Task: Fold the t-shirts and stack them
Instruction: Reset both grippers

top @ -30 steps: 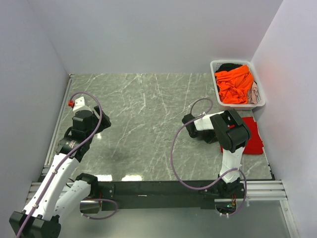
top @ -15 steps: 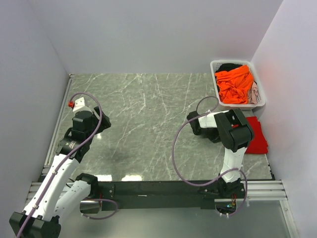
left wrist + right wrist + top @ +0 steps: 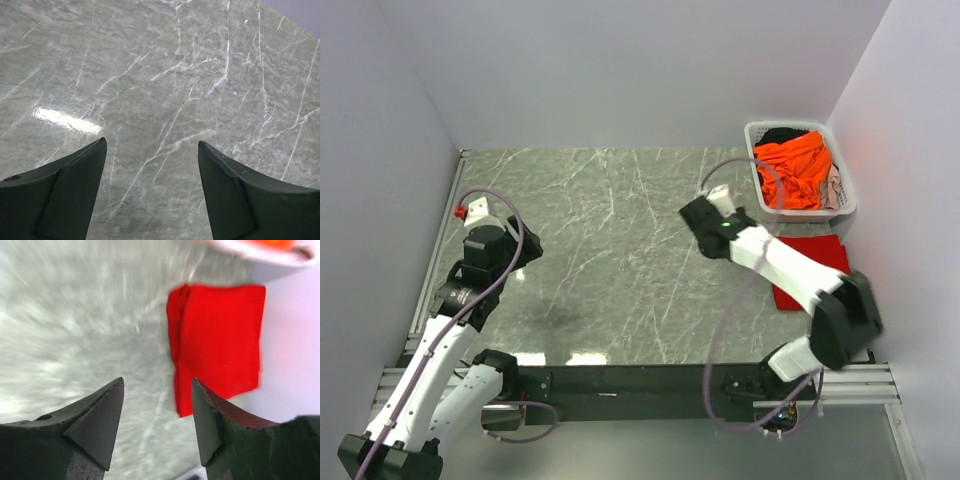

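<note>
A folded bright red t-shirt lies flat on the marble table at the right, just in front of the basket. A crumpled orange t-shirt fills the white basket, with a dark one behind it and a pale one at its right side. My right gripper hangs open and empty above the table, left of the red shirt. My left gripper is open over bare marble at the left.
The basket stands in the far right corner against the walls. White walls close the table on the left, far and right sides. A metal rail runs along the near edge between the arm bases.
My right gripper opened and let go of the red shirt, then swung up and left away from it, leaving part of the folded shirt in view. The left arm barely moved.
</note>
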